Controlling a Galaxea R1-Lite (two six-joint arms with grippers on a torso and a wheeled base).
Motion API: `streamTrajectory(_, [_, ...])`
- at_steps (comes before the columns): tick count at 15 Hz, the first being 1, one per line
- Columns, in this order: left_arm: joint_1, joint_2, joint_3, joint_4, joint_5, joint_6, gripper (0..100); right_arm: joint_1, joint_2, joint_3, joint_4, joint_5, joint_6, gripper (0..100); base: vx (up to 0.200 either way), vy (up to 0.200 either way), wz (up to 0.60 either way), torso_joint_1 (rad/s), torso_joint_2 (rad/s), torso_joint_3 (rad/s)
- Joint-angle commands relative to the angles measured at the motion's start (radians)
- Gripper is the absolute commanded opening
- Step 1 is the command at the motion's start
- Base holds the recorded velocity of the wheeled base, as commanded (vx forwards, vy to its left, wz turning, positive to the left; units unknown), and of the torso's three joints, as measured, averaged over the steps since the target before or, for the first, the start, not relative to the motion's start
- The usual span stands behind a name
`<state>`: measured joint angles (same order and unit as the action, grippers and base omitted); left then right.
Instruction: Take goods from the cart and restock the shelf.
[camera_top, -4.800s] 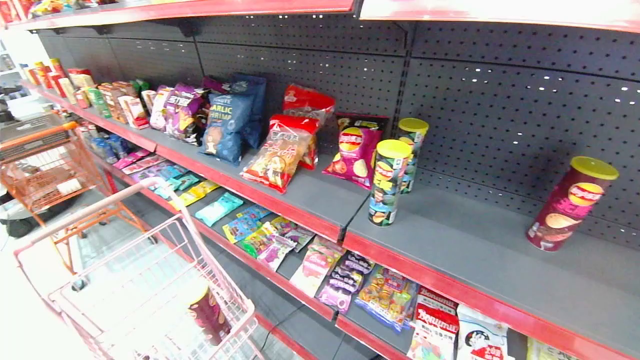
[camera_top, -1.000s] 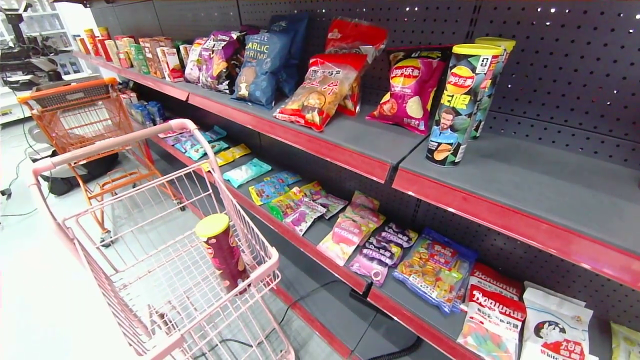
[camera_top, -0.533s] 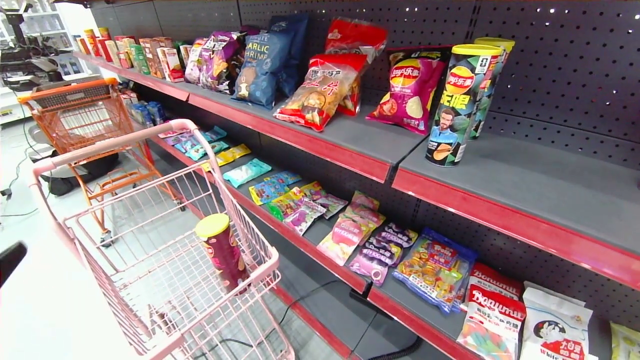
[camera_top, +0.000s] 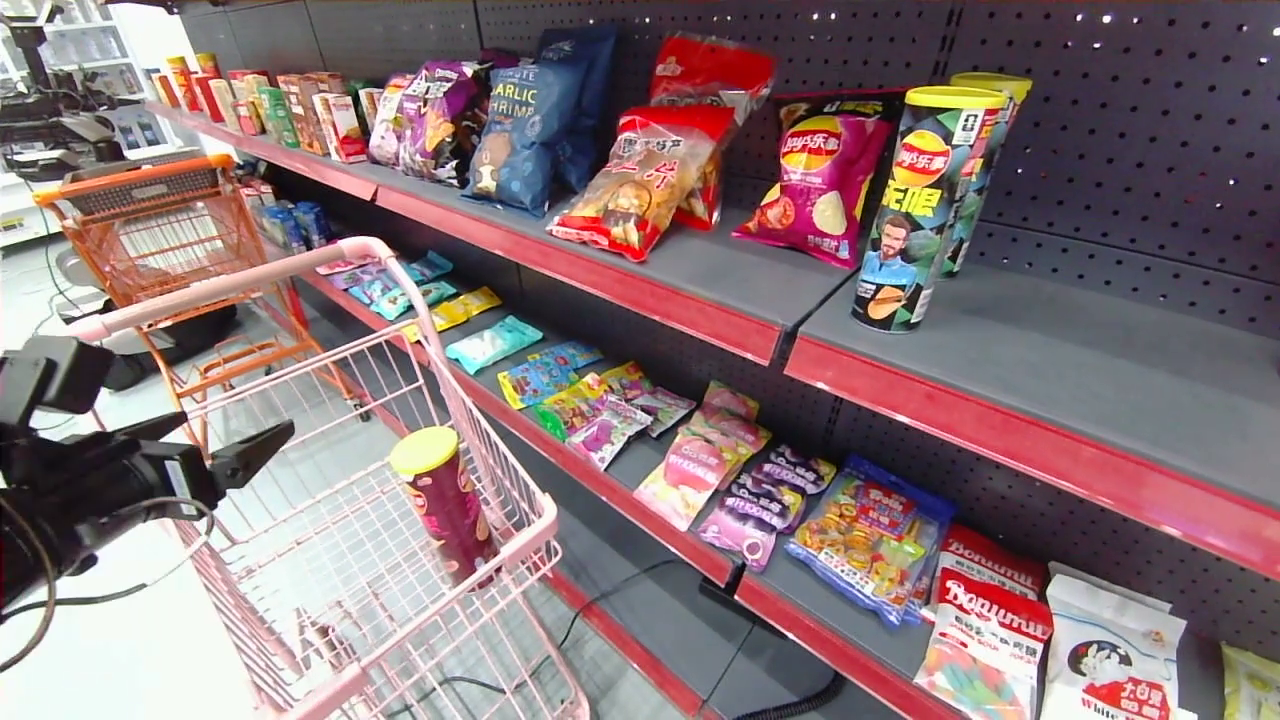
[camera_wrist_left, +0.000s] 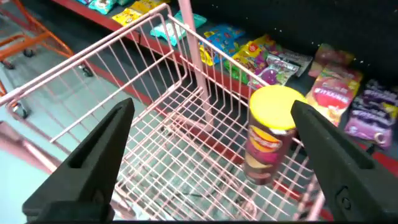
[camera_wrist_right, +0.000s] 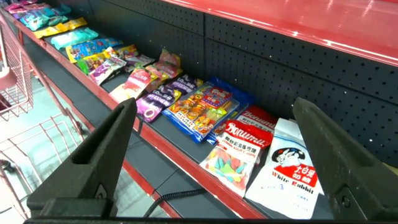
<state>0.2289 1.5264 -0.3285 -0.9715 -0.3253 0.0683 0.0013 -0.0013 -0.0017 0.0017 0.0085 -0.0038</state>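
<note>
A maroon chip can (camera_top: 445, 505) with a yellow lid stands upright in the pink wire cart (camera_top: 522, 540), against its corner nearest the shelf. My left gripper (camera_top: 235, 428) hangs open over the cart's handle side, well to the left of the can and apart from it. From the left wrist, the can (camera_wrist_left: 270, 140) stands beyond the open left gripper (camera_wrist_left: 211, 107), near one finger, inside the cart (camera_wrist_left: 143, 28). My right gripper (camera_wrist_right: 214, 106) is open and holds nothing, facing the lower shelf's snack bags (camera_wrist_right: 205, 112). Two green-and-black cans (camera_top: 915, 210) stand on the grey shelf (camera_top: 1000, 430).
An orange cart (camera_top: 150, 220) stands behind the pink one. Chip bags (camera_top: 640, 180) line the upper shelf left of the cans, with bare board (camera_top: 1080, 370) to their right. Flat snack packs (camera_top: 700, 465) cover the lower shelf. A black cable (camera_top: 600, 610) lies on the floor.
The left gripper has come into the head view from the left and now hangs over the cart. The can and the shelf goods have not moved.
</note>
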Motion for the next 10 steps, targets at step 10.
streamTrajectory(10, [-0.226, 0.483, 0.017, -0.320, -0.095, 0.022, 100, 0.000, 0.001, 0.000, 0.000, 0.001, -0.002, 100, 0.000, 0.000, 0.00, 0.000, 0.00, 0.000])
